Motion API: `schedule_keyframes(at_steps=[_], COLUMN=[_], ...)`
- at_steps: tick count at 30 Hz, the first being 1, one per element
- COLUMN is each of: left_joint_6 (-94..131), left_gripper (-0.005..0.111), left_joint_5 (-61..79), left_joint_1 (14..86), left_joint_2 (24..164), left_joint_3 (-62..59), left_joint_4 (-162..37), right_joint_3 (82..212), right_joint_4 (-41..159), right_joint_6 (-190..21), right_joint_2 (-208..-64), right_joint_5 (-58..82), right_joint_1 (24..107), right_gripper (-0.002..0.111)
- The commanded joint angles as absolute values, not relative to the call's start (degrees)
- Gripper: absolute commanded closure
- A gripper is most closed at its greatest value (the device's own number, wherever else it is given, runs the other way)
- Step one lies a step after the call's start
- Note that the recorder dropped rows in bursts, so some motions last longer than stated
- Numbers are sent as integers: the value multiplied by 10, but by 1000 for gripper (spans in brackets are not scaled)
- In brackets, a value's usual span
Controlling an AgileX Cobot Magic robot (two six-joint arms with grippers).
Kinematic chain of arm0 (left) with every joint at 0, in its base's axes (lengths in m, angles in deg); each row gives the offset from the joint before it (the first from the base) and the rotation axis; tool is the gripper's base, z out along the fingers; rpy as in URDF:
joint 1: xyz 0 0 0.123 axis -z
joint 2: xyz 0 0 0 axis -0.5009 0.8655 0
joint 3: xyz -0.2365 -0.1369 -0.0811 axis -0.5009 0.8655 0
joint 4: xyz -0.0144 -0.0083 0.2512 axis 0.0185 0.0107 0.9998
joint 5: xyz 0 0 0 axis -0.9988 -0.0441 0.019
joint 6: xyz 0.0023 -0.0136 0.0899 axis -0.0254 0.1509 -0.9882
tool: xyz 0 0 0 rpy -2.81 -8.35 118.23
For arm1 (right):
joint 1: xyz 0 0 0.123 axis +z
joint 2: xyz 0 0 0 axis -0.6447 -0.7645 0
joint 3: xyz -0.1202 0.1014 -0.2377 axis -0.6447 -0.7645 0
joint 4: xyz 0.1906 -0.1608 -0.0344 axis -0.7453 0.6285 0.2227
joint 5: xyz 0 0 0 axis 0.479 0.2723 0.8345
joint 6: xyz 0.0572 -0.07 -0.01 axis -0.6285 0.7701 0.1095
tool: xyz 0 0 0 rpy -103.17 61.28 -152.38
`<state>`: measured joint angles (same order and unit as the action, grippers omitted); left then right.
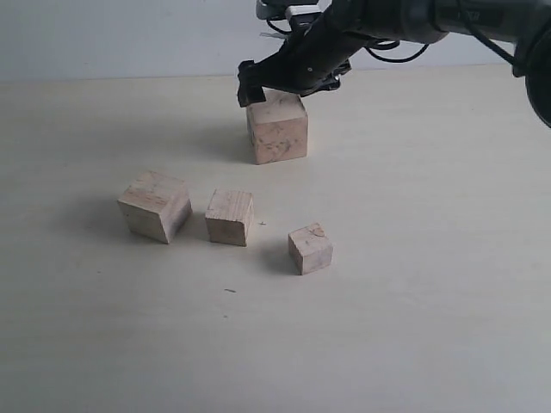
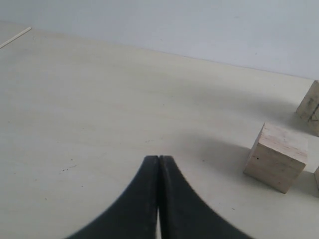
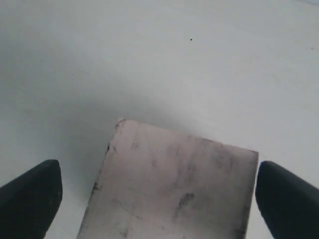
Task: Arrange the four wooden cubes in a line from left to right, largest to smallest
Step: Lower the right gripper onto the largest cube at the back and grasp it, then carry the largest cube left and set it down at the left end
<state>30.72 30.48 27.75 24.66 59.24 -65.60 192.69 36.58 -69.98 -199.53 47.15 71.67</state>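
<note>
The four wooden cubes stand on the pale table. The largest cube [image 1: 277,127], with dark scuffs, stands at the back; its top [image 3: 174,184] fills the lower middle of the right wrist view. In front run the second-largest cube [image 1: 155,205], the third cube [image 1: 230,216] and the smallest cube [image 1: 310,248], left to right. My right gripper [image 1: 288,86] hovers just over the largest cube, open, one finger on each side of it [image 3: 159,199]. My left gripper [image 2: 158,158] is shut on nothing, raised over bare table; a cube [image 2: 276,157] and the scuffed cube's edge [image 2: 311,107] lie beyond it.
The right arm [image 1: 413,21] reaches in from the upper right, trailing cables. A pale wall [image 1: 129,34] bounds the table's far edge. Bare tabletop [image 1: 430,258] stretches around the cubes on all sides.
</note>
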Motion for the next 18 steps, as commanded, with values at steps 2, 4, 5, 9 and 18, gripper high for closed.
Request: schedule_keyframes(at_steps=[2, 4, 5, 9, 18], left_joint_6=[306, 306, 306, 306, 306], left_gripper=[107, 107, 107, 107, 107], left_joint_5=[302, 302, 302, 302, 302], left_joint_1=[281, 281, 281, 281, 281], left_joint_2=[243, 243, 243, 243, 243], left_joint_3=[595, 595, 595, 595, 595], left_joint_4=[-655, -655, -655, -655, -655], right_joint_3=[1941, 1941, 1941, 1941, 1941], right_joint_4=[370, 383, 391, 445, 401], right_joint_6=[-717, -718, -719, -753, -744], right_joint_2=[-2012, -2020, -2023, -2031, -1975], right_joint_5=[467, 470, 472, 478, 496], right_joint_1=[722, 722, 722, 722, 722], right_gripper=[3, 3, 3, 5, 108])
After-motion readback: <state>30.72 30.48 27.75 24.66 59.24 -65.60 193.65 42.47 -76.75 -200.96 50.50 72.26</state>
